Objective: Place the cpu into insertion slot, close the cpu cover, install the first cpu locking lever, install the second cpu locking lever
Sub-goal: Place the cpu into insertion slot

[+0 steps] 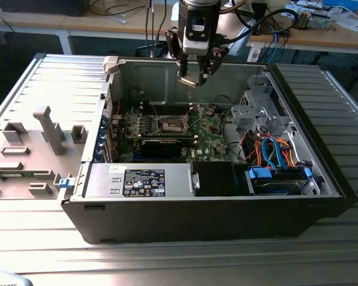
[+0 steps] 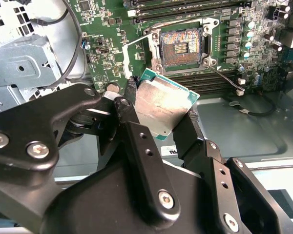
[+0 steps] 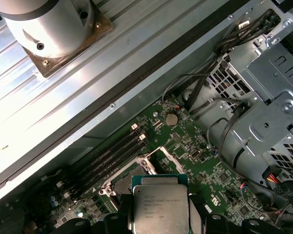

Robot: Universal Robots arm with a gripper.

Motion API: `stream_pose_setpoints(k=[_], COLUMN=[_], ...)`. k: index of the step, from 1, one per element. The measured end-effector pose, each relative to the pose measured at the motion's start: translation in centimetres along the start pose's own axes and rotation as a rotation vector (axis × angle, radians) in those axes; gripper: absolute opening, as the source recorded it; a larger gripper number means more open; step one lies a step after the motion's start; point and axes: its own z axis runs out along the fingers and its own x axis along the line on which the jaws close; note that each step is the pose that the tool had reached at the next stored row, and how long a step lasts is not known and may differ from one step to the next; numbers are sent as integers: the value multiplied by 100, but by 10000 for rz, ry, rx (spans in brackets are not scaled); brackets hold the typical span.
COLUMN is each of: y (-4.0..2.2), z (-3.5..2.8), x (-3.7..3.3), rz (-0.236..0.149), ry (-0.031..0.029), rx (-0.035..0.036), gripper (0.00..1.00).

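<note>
My gripper [image 1: 194,74] hangs above the open computer case, shut on the cpu [image 1: 191,79]. In both wrist views the cpu [image 2: 162,105] [image 3: 160,207] is a flat silvery square with a green edge, pinched between the two black fingers [image 2: 132,122]. It is in the air, well above the board. The insertion slot [image 2: 185,46] [image 1: 172,124] lies uncovered on the green motherboard [image 1: 212,137], its dark contact field showing inside a silver rim. A thin silver frame, seemingly the cpu cover [image 2: 136,40], stands raised at the slot's edge. I can make out a locking lever at the slot.
Long memory slots [image 2: 185,6] run beside the socket. A black expansion card [image 1: 161,146] lies across the board. A grey drive cage [image 1: 256,113], loose cables [image 1: 274,149] and the power supply [image 1: 143,179] crowd the case. Grey fixtures [image 1: 48,128] stand at the exterior view's left.
</note>
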Motion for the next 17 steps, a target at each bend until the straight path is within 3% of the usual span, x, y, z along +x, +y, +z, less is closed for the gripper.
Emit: stream_pose_setpoints(k=[17], y=[0], z=[1], x=[0], rz=[139], ry=[-13], rx=[-3], gripper=[55])
